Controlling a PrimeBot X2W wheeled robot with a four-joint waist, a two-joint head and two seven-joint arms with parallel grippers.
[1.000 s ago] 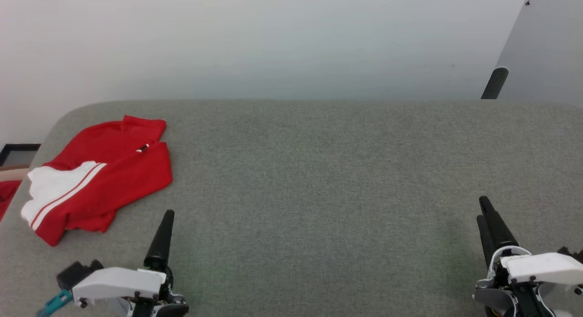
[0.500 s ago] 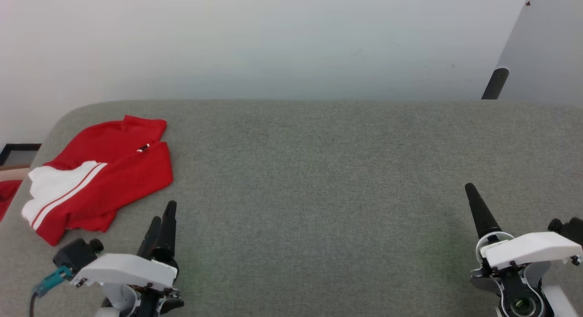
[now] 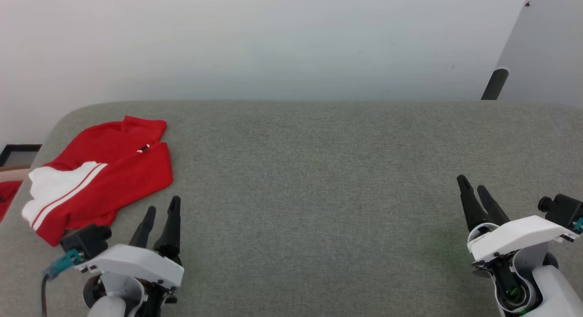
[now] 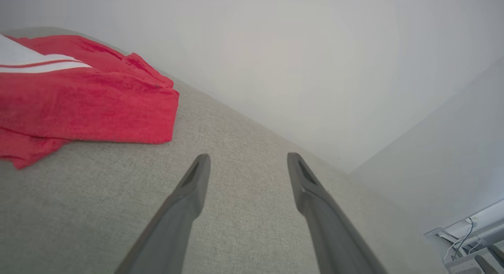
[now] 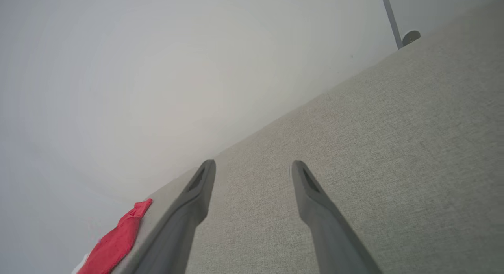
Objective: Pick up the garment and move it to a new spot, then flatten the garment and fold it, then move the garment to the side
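left claw has turned so both fingers show, spread and empty, just short of the garment, which lies unmoved, loosely folded, at the bench's left end. right claw, also spread and empty, has crept forward and inward, well apart from it. no grasp seems begun.

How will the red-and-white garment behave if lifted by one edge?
Probably floppy: the garment lies in soft, rumpled folds, so it should drape and unfold. Likely light, being thin cloth. Pushed, it may bunch on the textured grey surface rather than slide.
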